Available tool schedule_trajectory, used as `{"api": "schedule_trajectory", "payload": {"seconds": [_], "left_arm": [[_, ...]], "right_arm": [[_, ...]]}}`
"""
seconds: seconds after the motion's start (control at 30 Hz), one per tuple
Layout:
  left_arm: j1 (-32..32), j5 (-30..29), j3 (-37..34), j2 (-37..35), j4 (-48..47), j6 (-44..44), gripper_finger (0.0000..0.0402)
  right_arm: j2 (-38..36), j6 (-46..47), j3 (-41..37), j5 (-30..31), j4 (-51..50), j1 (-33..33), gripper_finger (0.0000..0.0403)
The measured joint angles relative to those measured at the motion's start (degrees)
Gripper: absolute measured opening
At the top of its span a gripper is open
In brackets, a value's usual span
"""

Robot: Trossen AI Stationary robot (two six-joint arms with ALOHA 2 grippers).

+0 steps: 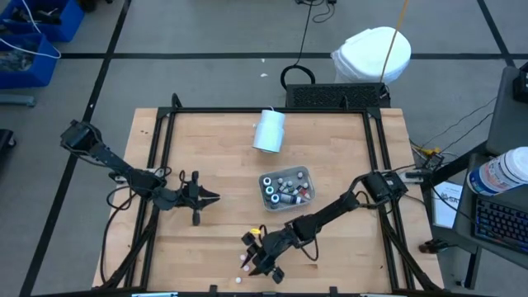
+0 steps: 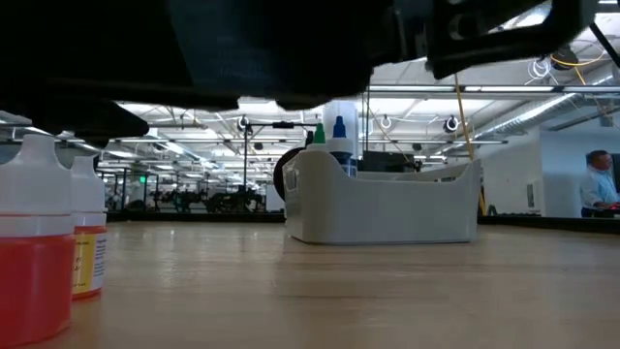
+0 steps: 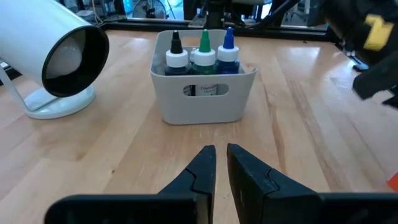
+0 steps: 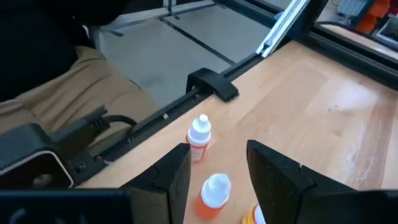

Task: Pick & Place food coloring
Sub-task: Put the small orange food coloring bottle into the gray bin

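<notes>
Right gripper is positioned at the near edge of the table, slightly right of centre, with its arm extending back toward the right side. Its fingers stand apart in the right wrist view, and nothing is clamped between them. Three loose bottles of food coloring with white caps and orange-red contents stand on the wood directly ahead of this gripper. One of them sits in line with the gap between the fingers but beyond the tips; another stands just past it, close to the black frame rail at the table edge. In the high view these loose bottles appear as small white dots just left of the right gripper. In the low view two of them fill the left edge as red-filled bottles.

The remaining bottles stand upright or lie on their sides in the grey tray, right of table centre and well apart from the right gripper, on its far side. In the left wrist view, three tips show above the tray rim: black, green and blue.

Left gripper rests over the left half of the table, fingers nearly together, holding nothing, pointed at the tray. A pale lamp stands beyond the tray.
</notes>
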Motion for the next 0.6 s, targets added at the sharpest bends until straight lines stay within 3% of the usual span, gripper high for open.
{"api": "schedule_trajectory", "payload": {"seconds": [0.2, 0.6], "left_arm": [[0.0, 0.0, 0.0, 0.0, 0.0, -0.7, 0.0049], [0.0, 0.0, 0.0, 0.0, 0.0, -1.1, 0.0049]], "right_arm": [[1.5, 0.3, 0.2, 3.0, 0.1, 0.0, 0.0144], [1.9, 1.4, 0.2, 3.1, -2.1, 0.0, 0.0141]]}}
